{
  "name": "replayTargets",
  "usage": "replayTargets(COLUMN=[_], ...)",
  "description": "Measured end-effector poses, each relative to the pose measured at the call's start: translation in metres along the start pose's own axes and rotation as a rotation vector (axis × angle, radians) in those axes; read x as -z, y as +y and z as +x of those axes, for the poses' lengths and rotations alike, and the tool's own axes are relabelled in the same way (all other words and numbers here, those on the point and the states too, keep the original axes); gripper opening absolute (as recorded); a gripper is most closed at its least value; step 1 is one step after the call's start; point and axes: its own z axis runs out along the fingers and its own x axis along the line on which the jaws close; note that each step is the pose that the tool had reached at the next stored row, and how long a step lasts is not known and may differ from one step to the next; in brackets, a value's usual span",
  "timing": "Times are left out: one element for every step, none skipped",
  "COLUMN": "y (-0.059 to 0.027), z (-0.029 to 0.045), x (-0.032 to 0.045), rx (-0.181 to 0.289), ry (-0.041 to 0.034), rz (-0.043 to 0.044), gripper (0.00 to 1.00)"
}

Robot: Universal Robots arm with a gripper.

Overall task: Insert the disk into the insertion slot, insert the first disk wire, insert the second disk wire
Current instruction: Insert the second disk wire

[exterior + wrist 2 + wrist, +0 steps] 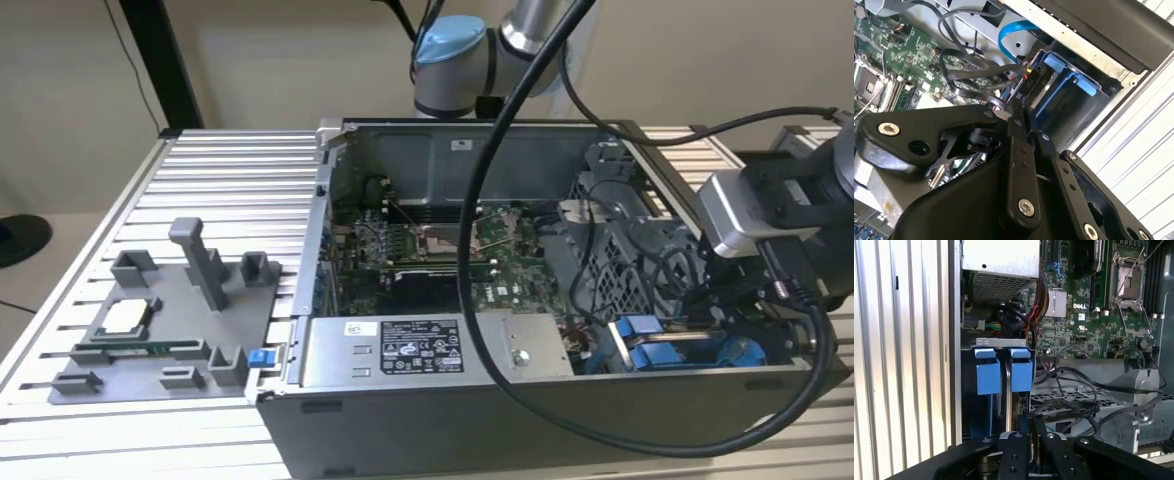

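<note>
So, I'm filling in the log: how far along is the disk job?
Done, by the looks of it: the disk sits in the insertion slot, blue carrier tabs at its mouth. In hand: the gripper is at the disk's edge, among loose black wires. Left: I cannot tell whether either disk wire is plugged in.

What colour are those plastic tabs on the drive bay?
Bright blue tabs, clearest in the first wrist view.
</note>
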Motion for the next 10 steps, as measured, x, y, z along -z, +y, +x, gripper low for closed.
replayTargets(y=[0.0,0.0,0.0,0.0,0.0,0.0,0.0,0.0,0.0,0.0001], z=[0.0001,0.0002,0.0004,0.0006,0.0007,0.0009,0.001,0.0011,0.0009,0.0008], x=[-0.0002,-0.0005,-0.0011,-0.0017,-0.0023,-0.0028,-0.0032,-0.0036,-0.004,-0.0043], rx=[-0.001,-0.003,-0.009,-0.015,-0.019,-0.024,-0.028,-0.03,-0.03,-0.03], ry=[-0.0002,-0.0001,0.0001,0.0002,0.0,0.0,0.0002,0.0001,0.0,-0.0001], rz=[0.0007,0.0016,0.0035,0.0056,0.0077,0.0099,0.0124,0.0144,0.0159,0.0171], gripper=[0.0,0.0,0.0,0.0,0.0,0.0,0.0,0.0,0.0,0.0])
